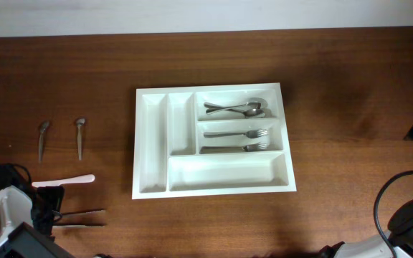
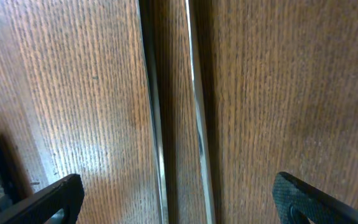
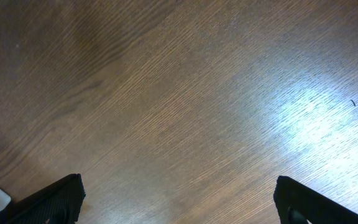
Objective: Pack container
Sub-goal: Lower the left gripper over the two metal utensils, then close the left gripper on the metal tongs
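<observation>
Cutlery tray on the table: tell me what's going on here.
The white tray is partly packed: spoons in its top right compartment, forks in the one below. The left claw, open, hangs over two slim metal utensils on the table; nothing is held. The right claw is open over bare table. Two loose spoons lie at left.

The overhead camera looks straight down from high above the table [image 1: 335, 72], with the tray [image 1: 151, 143] mid-frame. The left wrist camera sits close over the wood and looks down between its own fingers [image 2: 48, 199] at two thin metal pieces [image 2: 197, 124]. Overhead shows these same pieces just beside the left gripper [image 1: 52, 211]. The right wrist camera, higher up, faces wood only.
</observation>
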Tool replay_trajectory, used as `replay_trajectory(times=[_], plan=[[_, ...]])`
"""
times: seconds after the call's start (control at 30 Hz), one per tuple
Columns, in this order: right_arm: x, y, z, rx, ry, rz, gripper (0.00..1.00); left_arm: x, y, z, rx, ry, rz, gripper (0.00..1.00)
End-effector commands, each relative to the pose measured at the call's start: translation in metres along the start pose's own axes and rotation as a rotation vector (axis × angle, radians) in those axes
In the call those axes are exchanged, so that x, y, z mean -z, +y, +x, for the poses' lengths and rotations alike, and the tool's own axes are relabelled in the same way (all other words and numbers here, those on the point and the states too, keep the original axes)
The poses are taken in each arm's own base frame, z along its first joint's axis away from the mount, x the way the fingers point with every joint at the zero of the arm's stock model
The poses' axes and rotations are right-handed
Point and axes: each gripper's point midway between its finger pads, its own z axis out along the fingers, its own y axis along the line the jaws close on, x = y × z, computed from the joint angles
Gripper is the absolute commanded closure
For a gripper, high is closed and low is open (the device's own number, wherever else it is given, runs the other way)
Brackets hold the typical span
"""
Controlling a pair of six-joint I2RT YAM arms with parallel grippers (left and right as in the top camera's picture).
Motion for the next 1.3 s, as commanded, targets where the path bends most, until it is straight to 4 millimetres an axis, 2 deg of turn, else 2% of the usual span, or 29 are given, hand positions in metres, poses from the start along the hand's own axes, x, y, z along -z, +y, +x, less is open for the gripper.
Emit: replay_trajectory(times=[0.0,0.33,0.63,1.27], plan=[[0.001,-0.001,0.000,-0.005,-0.005,0.012,0.01,-0.007,0.001,0.003,0.016,0.024,-0.009,0.01],[0.001,-0.001,0.000,-0.005,-0.005,0.012,0.01,-0.018,0.001,0.005,0.017,0.020,-0.003,0.01],[0.001,-0.001,0.000,-0.005,-0.005,0.012,0.01,-0.039,0.011,0.023,0.015,0.039,-0.006,0.01],[0.001,-0.001,0.000,-0.005,-0.005,0.012,0.01,-0.039,0.001,0.028,0.017,0.074,0.049,0.01]])
